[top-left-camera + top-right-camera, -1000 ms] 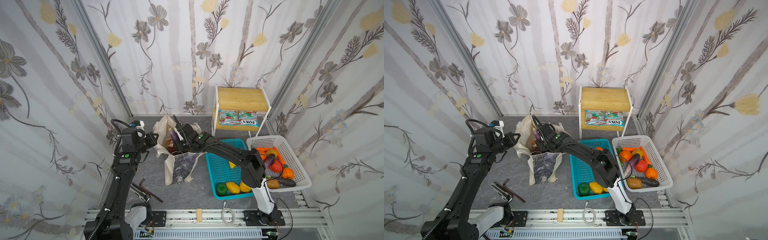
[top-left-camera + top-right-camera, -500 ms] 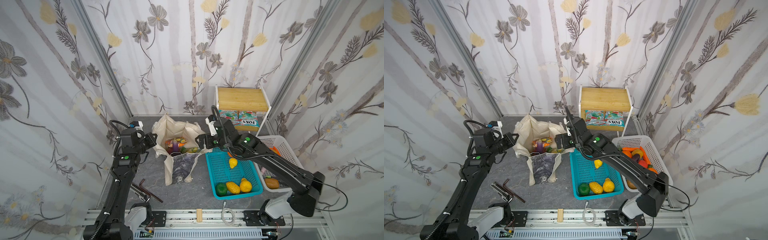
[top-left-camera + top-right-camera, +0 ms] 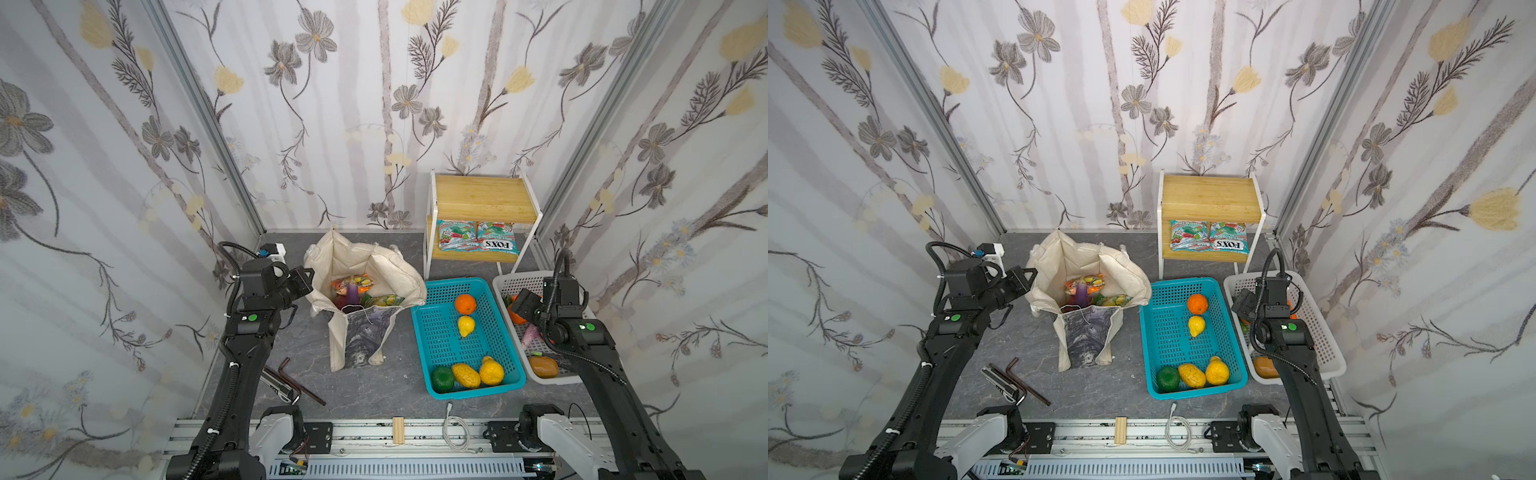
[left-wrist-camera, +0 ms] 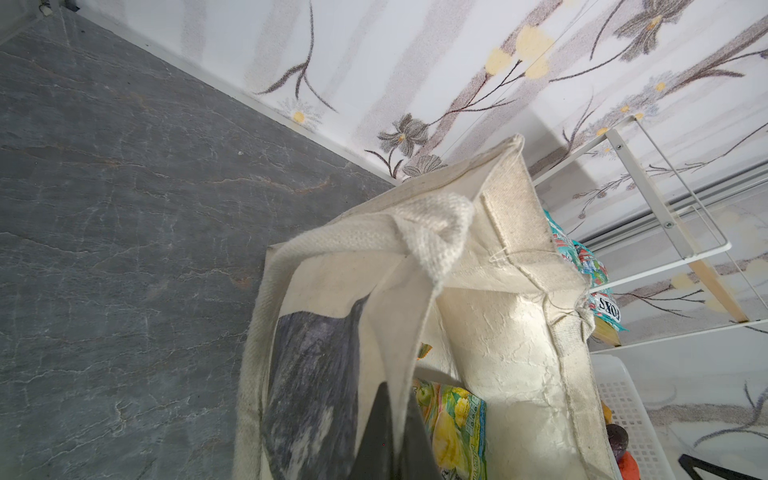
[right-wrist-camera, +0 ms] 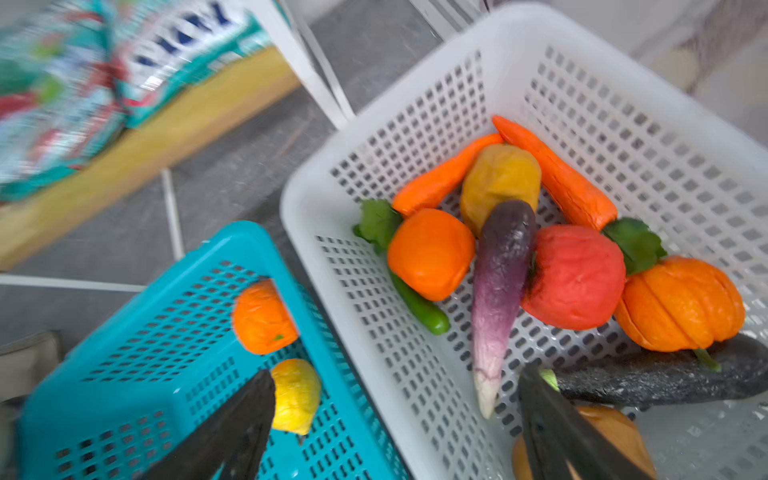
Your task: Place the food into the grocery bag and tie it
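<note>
Open and upright on the worktop, just left of the teal basket: the grocery bag. Pinched at its rim, on the side away from the teal basket, by the left gripper, jaws together on the cream cloth.

Inside the bag, in both top views: a purple eggplant standing on end, an orange snack packet behind it, and a green-yellow snack packet on the side toward the teal basket.

In the teal basket itself: an orange, a small yellow fruit just beside it, and at the near end a green fruit and two larger yellow ones.

Just right of the teal basket, over the white basket: the right gripper, jaws spread apart, gripping nothing. Beneath it, heaped carrots, a red fruit, a small pumpkin and a purple-white vegetable.
</note>
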Available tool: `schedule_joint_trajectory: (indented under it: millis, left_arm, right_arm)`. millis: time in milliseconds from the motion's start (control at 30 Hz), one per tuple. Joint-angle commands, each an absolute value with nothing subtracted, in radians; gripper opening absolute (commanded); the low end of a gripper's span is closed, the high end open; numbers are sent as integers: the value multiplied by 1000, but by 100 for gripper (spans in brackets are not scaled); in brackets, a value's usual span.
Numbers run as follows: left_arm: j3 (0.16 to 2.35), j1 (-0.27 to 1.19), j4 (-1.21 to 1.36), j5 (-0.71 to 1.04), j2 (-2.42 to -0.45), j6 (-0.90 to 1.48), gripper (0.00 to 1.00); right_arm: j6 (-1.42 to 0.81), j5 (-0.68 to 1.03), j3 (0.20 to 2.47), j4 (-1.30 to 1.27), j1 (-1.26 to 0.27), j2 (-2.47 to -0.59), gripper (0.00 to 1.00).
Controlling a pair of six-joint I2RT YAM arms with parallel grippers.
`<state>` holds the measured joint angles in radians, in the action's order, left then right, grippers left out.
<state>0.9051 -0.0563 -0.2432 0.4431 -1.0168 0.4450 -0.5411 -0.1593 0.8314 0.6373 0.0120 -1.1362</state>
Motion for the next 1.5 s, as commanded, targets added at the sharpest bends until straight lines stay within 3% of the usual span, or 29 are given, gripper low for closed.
schedule_joint_trajectory:
  millis: [0,133,300,767,967,1133,1467]
  left_arm:
    - [919,-58,-199,444,-1018,427,0]
    - [910,-57,-196,451,-1019,428,0]
    - [884,-56,-192,457,-1004,430,0]
    - [880,-56,-189,456,-990,431,0]
    - [880,-57,-189,460,-983,437,0]
    - [882,-56,-189,462,-976,441,0]
    - [894,-55,-189,463,-982,440,0]
  right_arm:
    - [-535,-130,774,519,90,-1199,80]
    - [-543,-38,699,444,160,-1262,73]
    - [-543,-69,635,369,184,-1276,65]
    - [-534,-45,577,212,214,-1449,60]
    - [-534,-1,572,168,227,-1500,48]
    - [-516,-23,571,179,229,-1447,28]
    - [-504,-116,616,282,229,-1272,28]
